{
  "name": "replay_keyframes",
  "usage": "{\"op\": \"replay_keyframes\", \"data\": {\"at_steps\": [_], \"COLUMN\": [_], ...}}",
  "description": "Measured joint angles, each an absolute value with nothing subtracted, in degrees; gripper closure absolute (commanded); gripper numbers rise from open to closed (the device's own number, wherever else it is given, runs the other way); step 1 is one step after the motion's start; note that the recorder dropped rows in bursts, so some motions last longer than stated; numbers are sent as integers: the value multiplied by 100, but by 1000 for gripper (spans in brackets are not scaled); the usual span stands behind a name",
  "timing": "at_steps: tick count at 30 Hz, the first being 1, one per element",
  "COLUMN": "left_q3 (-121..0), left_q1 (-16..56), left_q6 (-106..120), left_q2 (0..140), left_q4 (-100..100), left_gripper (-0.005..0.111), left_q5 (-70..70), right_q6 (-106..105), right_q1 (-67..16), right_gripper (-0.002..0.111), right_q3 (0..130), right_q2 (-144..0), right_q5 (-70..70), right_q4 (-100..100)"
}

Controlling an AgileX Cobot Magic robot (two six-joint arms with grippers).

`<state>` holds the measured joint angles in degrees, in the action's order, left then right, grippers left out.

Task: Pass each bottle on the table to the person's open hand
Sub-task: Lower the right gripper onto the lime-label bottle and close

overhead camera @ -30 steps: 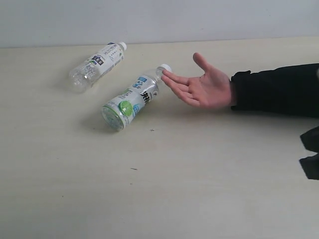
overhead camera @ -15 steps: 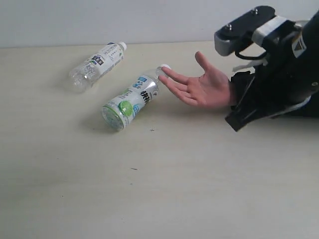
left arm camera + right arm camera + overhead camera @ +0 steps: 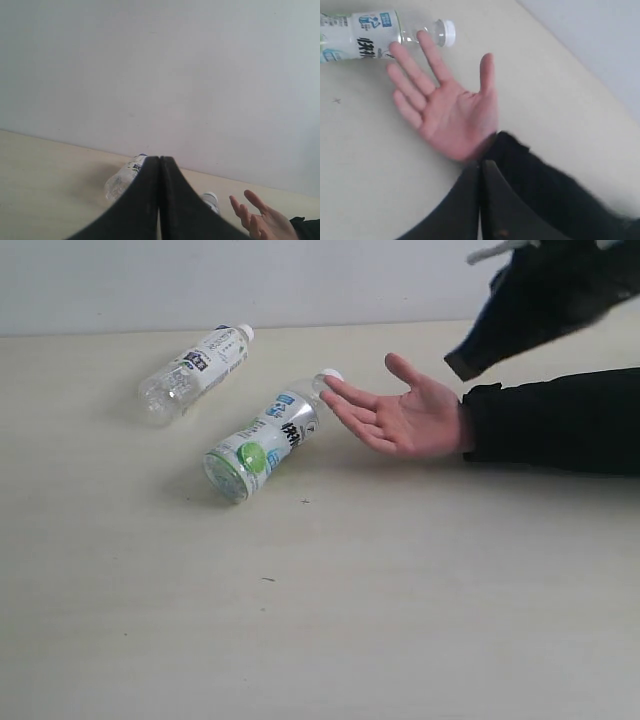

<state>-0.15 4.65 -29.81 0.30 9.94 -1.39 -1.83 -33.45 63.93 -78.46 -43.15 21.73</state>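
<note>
Lying bottles: both on their sides on the table (image 3: pixel 400 590); near bottle (image 3: pixel 262 445) with its cap just beside the open hand (image 3: pixel 410 418), far bottle (image 3: pixel 195 373) well apart.
Handling: likely light, smooth, rolls easily; take the labelled middle.
Pincers: left gripper (image 3: pixel 159 162) and right gripper (image 3: pixel 480 167) closed, empty.

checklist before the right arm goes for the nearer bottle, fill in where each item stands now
1. person's open hand palm up and empty: ok
2. nearer bottle lying free on the table, cap beside the fingertips: ok
3. far bottle lying apart, nothing on it: ok
4. right gripper open to grasp: not ok, shut
5. left gripper open: not ok, shut
</note>
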Motion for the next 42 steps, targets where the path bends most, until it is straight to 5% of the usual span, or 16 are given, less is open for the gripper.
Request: {"op": "replay_keyframes", "data": {"at_steps": [14,18,26,42], "left_q3": [-15,-15,-15,-15], "left_q1": [465,465,465,465], "left_q6": [-2981,-2981,-2981,-2981], "left_q2": [30,30,30,30], "left_q4": [994,994,994,994], "left_gripper": [107,107,107,107], "left_q5": [-139,-139,-139,-139], "right_q6": [-5754,-6603,-7465,-8617], "right_q1": [-3345,-3394,-3617,-4028], "right_gripper": [107,92,42,29], "right_q3": [9256,9526,9548,9548], "right_q2": [-10829,-11387,-11782,-12393], "right_q5": [-4533,-4637,-4628,-4108], "right_q4": [1192,987,710,1022]}}
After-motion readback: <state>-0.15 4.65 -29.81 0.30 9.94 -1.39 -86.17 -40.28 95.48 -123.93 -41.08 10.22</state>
